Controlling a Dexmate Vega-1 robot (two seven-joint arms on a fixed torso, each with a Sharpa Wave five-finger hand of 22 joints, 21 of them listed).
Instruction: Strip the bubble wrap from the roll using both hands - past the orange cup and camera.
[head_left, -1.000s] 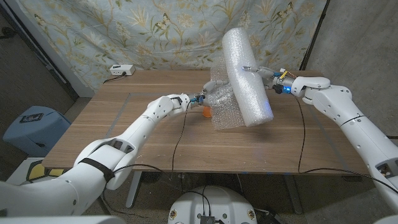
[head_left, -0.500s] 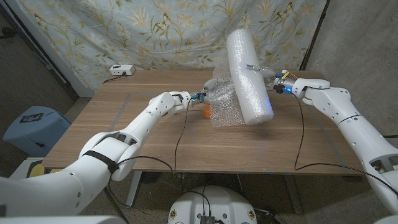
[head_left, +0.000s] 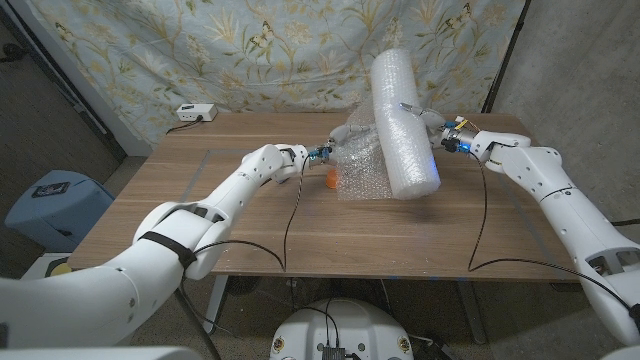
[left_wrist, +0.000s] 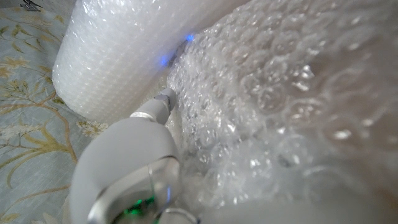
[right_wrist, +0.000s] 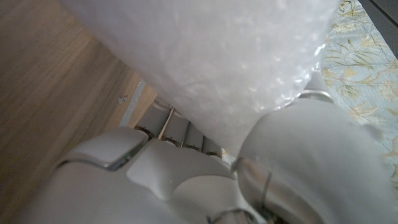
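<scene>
A thick white bubble wrap roll (head_left: 404, 125) is held tilted in the air above the table's far right half. My right hand (head_left: 430, 127) grips it from the right side at mid height. A loose sheet of bubble wrap (head_left: 360, 165) hangs from the roll toward the left. My left hand (head_left: 324, 155) pinches the sheet's left edge. An orange cup (head_left: 331, 181) peeks out at the sheet's lower left corner. In the left wrist view the sheet (left_wrist: 286, 118) lies against my left hand (left_wrist: 130, 168), with the roll (left_wrist: 118, 56) behind. The right wrist view has the roll (right_wrist: 217, 62) pressed on my right hand (right_wrist: 186, 180).
A small white device (head_left: 194, 113) sits at the wooden table's (head_left: 230, 220) back left edge. A flowered cloth (head_left: 200, 50) hangs behind the table. Cables trail from both arms across the table's front half.
The roll has shifted a little to the right and is held more upright. The sheet between the roll and my left hand is drawn out slightly more.
</scene>
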